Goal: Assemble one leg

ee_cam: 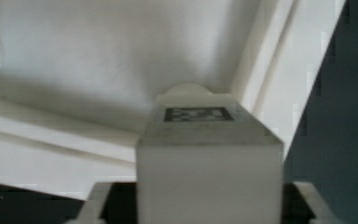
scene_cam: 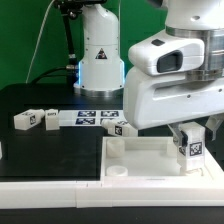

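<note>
You see the black surface (scene_cam: 40,100) carrying the white tray (scene_cam: 150,160). Gripper (scene_cam: 192,138) is clamped on the leg (scene_cam: 193,149), upright over the tray's end at the exterior view's right. Can't tell whether it touches the tray.

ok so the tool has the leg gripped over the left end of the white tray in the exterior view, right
Not quite. The tool does grip the leg over the white tray, but at the exterior view's right end, not the left. The exterior view shows this.
</note>
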`<state>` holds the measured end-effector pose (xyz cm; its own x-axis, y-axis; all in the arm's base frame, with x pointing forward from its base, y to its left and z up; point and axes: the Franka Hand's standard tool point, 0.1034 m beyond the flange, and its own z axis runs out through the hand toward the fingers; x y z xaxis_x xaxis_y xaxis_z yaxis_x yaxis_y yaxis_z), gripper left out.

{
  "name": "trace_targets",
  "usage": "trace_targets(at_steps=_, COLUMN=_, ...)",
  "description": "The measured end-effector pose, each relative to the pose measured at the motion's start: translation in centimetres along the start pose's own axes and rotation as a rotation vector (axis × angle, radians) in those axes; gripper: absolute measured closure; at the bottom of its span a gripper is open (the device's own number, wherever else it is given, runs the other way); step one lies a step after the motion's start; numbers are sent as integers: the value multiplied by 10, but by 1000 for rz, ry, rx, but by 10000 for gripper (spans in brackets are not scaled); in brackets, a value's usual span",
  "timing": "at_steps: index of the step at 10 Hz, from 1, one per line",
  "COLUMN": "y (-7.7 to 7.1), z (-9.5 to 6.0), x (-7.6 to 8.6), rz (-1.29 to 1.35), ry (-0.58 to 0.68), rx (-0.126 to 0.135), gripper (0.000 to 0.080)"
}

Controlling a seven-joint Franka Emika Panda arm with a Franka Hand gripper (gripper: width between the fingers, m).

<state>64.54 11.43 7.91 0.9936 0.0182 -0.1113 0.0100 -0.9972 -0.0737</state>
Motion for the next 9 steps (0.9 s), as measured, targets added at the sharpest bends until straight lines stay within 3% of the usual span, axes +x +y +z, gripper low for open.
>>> trace_targets(at_steps=9, y=2, z=0, x=2, rz=876, ry=8, rx=10, gripper=506)
